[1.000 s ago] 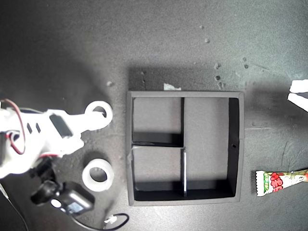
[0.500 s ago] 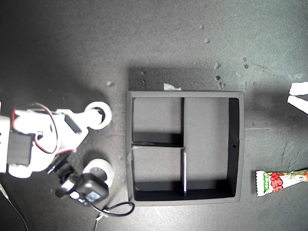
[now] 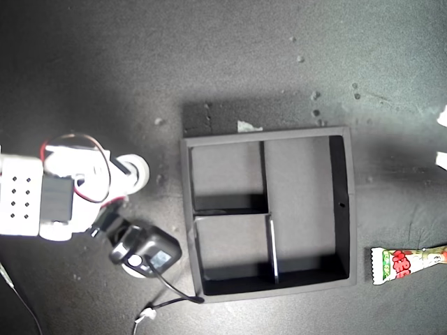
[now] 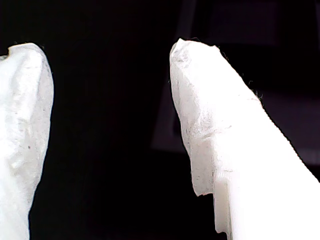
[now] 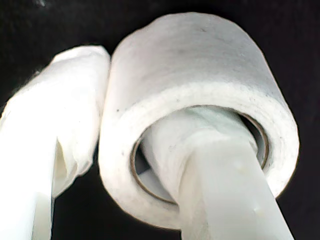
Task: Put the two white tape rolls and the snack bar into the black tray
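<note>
Dark, speckled table (image 3: pixel 230 63) fills the frame; the black tray (image 3: pixel 349 209), square with thin dividers, sits mid-table; my second hand (image 5: pixel 145 135) grips a white tape roll (image 5: pixel 200 80), one finger through its core; my first hand (image 4: pixel 110 125) gapes open on nothing; snack bar (image 3: pixel 408 262), crimped and cut off, lies at the exterior view's right.

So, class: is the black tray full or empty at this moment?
Empty. In the exterior view all three compartments of the black tray show only bare floor; the snack bar lies outside it on the exterior view's right.
</note>
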{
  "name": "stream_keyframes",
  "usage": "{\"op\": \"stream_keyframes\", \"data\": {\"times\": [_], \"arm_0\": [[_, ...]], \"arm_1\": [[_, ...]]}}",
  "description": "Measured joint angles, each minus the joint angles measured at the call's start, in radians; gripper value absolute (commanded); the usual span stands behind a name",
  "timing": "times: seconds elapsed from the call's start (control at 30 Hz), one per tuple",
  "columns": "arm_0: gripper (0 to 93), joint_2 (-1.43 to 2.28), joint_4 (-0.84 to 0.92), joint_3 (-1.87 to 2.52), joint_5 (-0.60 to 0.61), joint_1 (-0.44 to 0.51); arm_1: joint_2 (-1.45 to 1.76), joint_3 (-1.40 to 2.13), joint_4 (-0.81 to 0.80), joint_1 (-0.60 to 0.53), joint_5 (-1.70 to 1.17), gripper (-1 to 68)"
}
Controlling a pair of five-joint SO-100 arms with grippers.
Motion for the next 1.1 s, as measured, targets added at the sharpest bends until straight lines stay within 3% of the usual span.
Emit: {"op": "stream_keyframes", "data": {"times": [0.17, 0.3, 0.47, 0.57, 0.83, 1.1], "arm_0": [[0.1, 0.018, 0.095, -0.094, 0.038, -0.021], [0.1, 0.026, 0.173, -0.186, 0.080, -0.049], [0.1, 0.020, 0.298, -0.370, 0.135, -0.072], [0.1, -0.043, 0.403, -0.568, 0.169, -0.058], [0.1, -0.479, 0.788, -1.378, 0.198, 0.038], [0.1, -0.707, 0.841, -1.790, 0.169, 0.109]], "arm_1": [[-0.066, -0.087, -0.072, -0.086, 0.000, 23.5], [-0.357, -0.295, -0.094, -0.137, 0.000, 23.3], [-0.746, -0.680, 0.058, -0.176, 0.000, 22.7], [-0.874, -0.813, 0.173, -0.236, 0.000, 26.6], [-0.917, -0.630, 0.225, -0.454, 0.012, 31.5], [-0.919, -0.397, 0.195, -0.676, 0.341, 36.7]]}}
